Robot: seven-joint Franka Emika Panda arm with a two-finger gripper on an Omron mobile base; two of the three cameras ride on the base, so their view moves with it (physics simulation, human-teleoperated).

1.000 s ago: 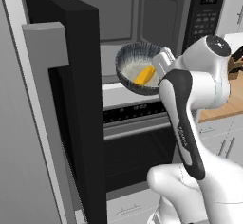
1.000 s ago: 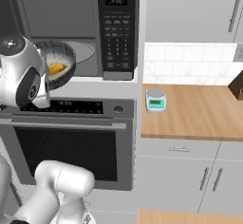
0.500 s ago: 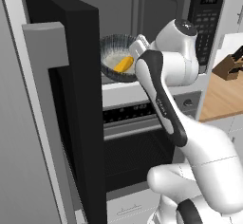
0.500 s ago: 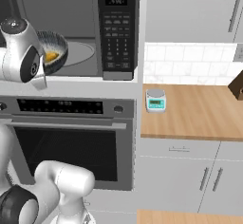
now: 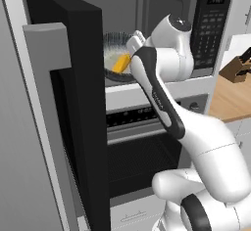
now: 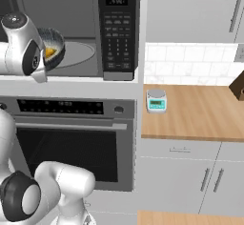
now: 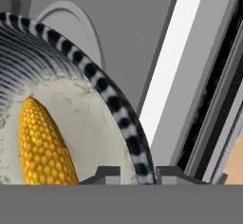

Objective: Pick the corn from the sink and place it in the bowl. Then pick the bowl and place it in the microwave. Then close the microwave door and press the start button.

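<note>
The bowl (image 5: 113, 54), dark streaked outside and pale inside, hangs tilted just inside the mouth of the open microwave (image 5: 162, 10), above its grey floor. The yellow corn (image 5: 121, 62) lies in it. My gripper (image 5: 133, 43) is shut on the bowl's right rim. In the hand view the striped rim (image 7: 126, 123) runs down between my fingertips (image 7: 108, 172), with the corn (image 7: 42, 142) on the speckled inside. From the right, the bowl (image 6: 56, 45) sits left of the turntable (image 6: 85, 52). The microwave door (image 5: 73, 78) stands swung wide open at the left. The sink is out of view.
The keypad strip (image 6: 116, 28) is right of the cavity. The handled oven (image 6: 71, 138) sits below the microwave. A wooden counter (image 6: 200, 114) to the right carries a small kitchen scale (image 6: 156, 100), and a knife block (image 5: 238, 66) stands further along.
The arm has carried the bowl with the corn up and inward, from just in front of the microwave to just inside its opening. The door has not moved.
</note>
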